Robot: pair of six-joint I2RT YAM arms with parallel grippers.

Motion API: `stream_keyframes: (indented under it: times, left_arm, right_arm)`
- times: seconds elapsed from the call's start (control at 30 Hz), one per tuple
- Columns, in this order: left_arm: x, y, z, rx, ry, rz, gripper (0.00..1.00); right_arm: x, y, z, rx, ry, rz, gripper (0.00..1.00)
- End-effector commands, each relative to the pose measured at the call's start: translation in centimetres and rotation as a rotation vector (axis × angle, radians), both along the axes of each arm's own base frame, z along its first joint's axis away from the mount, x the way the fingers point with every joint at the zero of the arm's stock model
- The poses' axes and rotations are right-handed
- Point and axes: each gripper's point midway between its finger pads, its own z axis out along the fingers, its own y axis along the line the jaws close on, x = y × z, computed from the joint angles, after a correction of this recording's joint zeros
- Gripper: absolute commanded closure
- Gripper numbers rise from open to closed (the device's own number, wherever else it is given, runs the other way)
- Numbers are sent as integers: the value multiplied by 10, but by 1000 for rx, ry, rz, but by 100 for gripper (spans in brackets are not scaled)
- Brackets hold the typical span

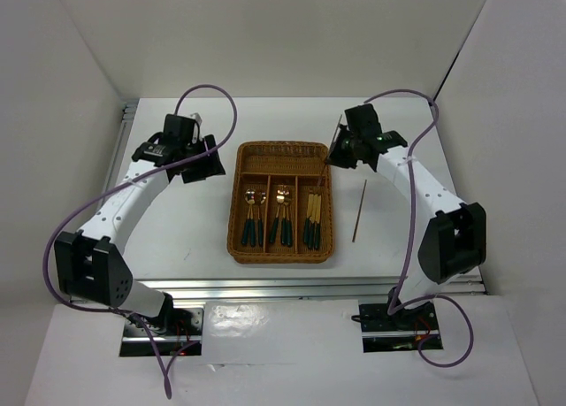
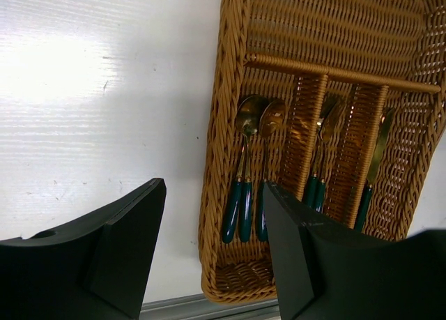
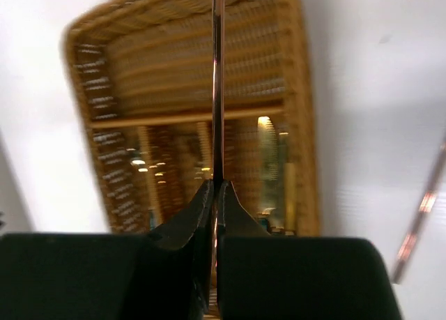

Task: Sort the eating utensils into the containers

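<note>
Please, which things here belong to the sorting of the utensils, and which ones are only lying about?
Belong to the job:
- wicker tray
- gold-headed utensils in its long slots
- chopstick pinched in the right fingers
- second chopstick on the table, right of the tray

Not part of it:
- purple cables
- aluminium rail at the near table edge

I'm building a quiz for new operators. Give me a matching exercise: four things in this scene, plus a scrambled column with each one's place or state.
1 knives
2 loose chopstick
3 other chopstick
4 left tool

A open, empty
B on the table, right of the tray
C tray's rightmost long slot
D clamped in the right tool

Pairs: 1-C, 2-B, 3-D, 4-A
</note>
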Motion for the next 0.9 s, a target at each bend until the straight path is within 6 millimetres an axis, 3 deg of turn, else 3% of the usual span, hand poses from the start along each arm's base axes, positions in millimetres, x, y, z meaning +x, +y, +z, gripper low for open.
stream_keyframes:
  times: [0.0,0.17,0.2,0.23,0.27,0.43,0.47,0.5,0.67,0.87]
  left_arm:
    - [-4,3,24,-13,-81,-8,28]
    - [-14,7,41,-34,-158,29,28]
    - [-21,10,46,-38,-178,43,28]
    - [-21,12,42,-27,-172,52,28]
    - [-27,14,52,-35,-204,52,28]
    - [-49,23,75,-42,-288,80,24]
    - [-53,24,74,-43,-292,80,23]
    - [-56,25,75,-44,-300,80,23]
    - [-72,26,83,-58,-328,73,22]
    - [-82,35,94,-46,-365,91,22]
  right_arm:
    - [18,40,50,208,-125,-57,100]
    - [26,77,52,338,-156,-172,100]
    - [32,78,54,386,-170,-260,100]
    - [30,79,47,395,-153,-304,100]
    - [30,81,36,416,-154,-334,100]
    - [24,101,30,549,-191,-509,100]
    - [25,105,16,535,-177,-534,100]
    - [23,118,21,549,-187,-535,100]
    - [33,143,1,599,-204,-650,97]
    - [46,152,-19,663,-186,-787,96]
